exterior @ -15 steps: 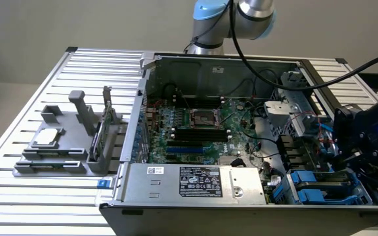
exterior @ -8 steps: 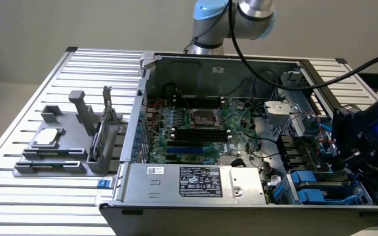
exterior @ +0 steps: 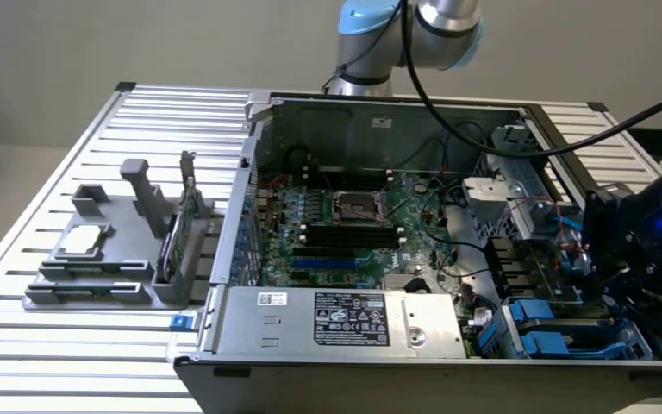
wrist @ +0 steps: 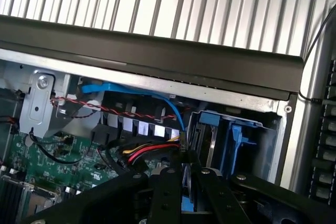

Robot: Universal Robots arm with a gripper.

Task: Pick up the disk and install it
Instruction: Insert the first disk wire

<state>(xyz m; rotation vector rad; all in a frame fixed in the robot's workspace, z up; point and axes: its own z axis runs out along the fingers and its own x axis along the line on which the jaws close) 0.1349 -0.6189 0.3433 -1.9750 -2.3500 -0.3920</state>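
The open computer case (exterior: 423, 224) lies on the slatted metal table (exterior: 66, 345), its motherboard (exterior: 348, 220) exposed and the power supply (exterior: 343, 321) along the near edge. The drive bays (exterior: 561, 332) occupy the case's near corner at the exterior view's right and hold blue plastic carriers. A grey fixture (exterior: 107, 259) stands on the table at the exterior view's left, well apart from the case; a small silver chip (exterior: 85, 241) rests on it.

The gripper (exterior: 641, 259) hangs over the drive bays at the exterior view's right. In the wrist view the gripper (wrist: 184, 192) has its fingers (wrist: 167, 192) drawn narrow, with a sliver of blue plastic between them; whether that is the disk cannot be told. The disk is not identifiable with certainty; blue rails (wrist: 236, 135) stand in the bay just beyond the fingertips.

The wrist view adds the red, yellow and black power leads (wrist: 144, 153) and a blue data cable (wrist: 131, 92) running toward the bay. The exterior view gives the fixture and whole case.
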